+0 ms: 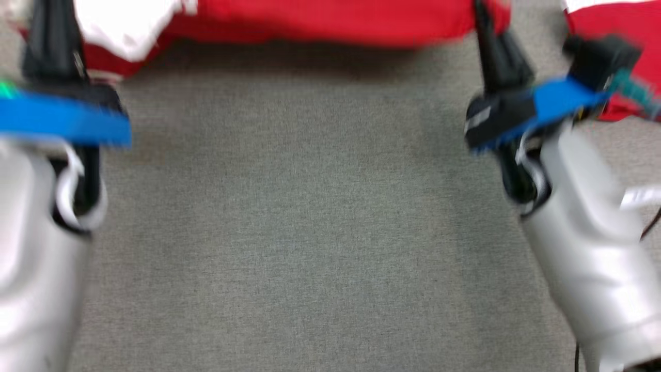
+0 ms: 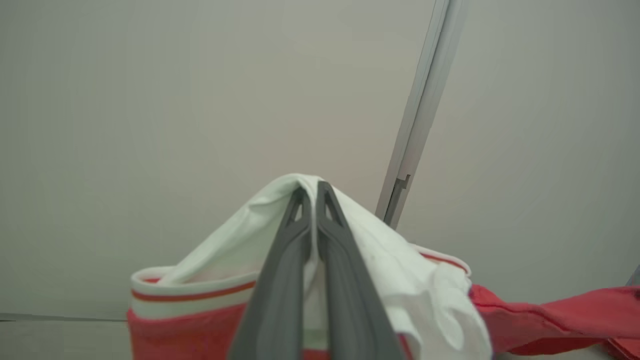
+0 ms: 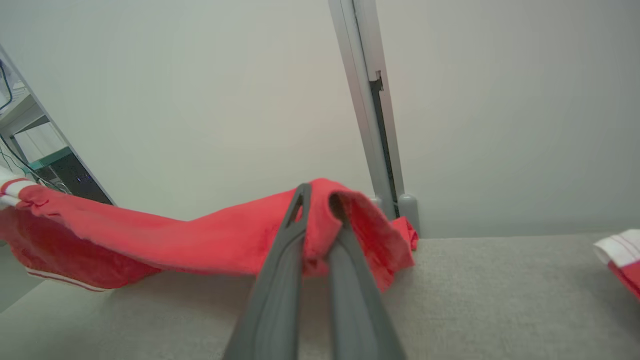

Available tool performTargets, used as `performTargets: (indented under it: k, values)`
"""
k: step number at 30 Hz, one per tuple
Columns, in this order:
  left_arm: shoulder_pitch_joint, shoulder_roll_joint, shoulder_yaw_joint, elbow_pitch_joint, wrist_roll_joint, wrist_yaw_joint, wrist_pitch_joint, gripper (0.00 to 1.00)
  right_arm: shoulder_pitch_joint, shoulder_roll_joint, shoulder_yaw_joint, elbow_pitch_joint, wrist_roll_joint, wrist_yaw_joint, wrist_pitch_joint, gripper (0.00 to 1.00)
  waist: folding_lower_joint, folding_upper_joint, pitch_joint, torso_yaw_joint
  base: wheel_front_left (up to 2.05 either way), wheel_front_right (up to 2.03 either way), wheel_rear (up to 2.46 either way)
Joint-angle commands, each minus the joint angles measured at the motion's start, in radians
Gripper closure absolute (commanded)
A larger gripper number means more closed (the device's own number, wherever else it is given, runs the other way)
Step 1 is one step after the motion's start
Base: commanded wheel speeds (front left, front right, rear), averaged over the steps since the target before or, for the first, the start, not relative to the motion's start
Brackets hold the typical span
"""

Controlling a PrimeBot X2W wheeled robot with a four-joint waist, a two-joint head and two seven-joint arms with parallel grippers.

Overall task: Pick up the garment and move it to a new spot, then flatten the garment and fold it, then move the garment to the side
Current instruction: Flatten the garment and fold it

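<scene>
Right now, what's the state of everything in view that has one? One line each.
garment: held up, strung between both tools, sagging in the middle
left tool: shut on the garment's white part
right tool: shut on the garment's red edge
red-and-white cloth: lying on the grey surface to the right, not gripped; can't tell if it belongs to the garment

Grey table (image 1: 310, 232), pale wall (image 2: 150, 100), metal post (image 3: 357, 100)

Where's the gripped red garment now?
Head view, top edge: the red and white cloth garment spans from left pincer to right pincer, above the grey table.
</scene>
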Motion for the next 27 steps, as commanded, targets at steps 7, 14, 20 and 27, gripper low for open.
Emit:
performTargets:
  k: [7, 14, 20, 27]
  values:
    - [0.386, -0.070, 0.086, -0.182, 0.025, 0.044, -0.004, 1.00, 0.292, -0.030, 0.018, -0.088, 0.018, 0.001, -0.003, 1.00, 0.0001, 0.0000, -0.106, 0.007, 0.00, 0.00, 0.00]
    - [0.625, -0.118, 0.096, -0.254, 0.045, 0.071, -0.004, 1.00, 0.451, -0.069, 0.033, -0.106, 0.040, 0.001, -0.004, 1.00, 0.0001, 0.0000, -0.175, 0.019, 0.00, 0.00, 0.00]
    - [0.816, -0.158, 0.085, -0.301, 0.052, 0.105, -0.005, 1.00, 0.613, -0.101, 0.059, -0.136, 0.038, 0.001, 0.002, 1.00, 0.0001, 0.0000, -0.255, 0.035, 0.00, 0.00, 0.00]
    - [0.972, -0.149, 0.049, -0.365, 0.073, 0.137, 0.018, 1.00, 0.821, -0.117, 0.032, -0.239, 0.036, 0.001, 0.047, 1.00, 0.0001, 0.0000, -0.318, 0.055, 0.00, 0.00, 0.00]
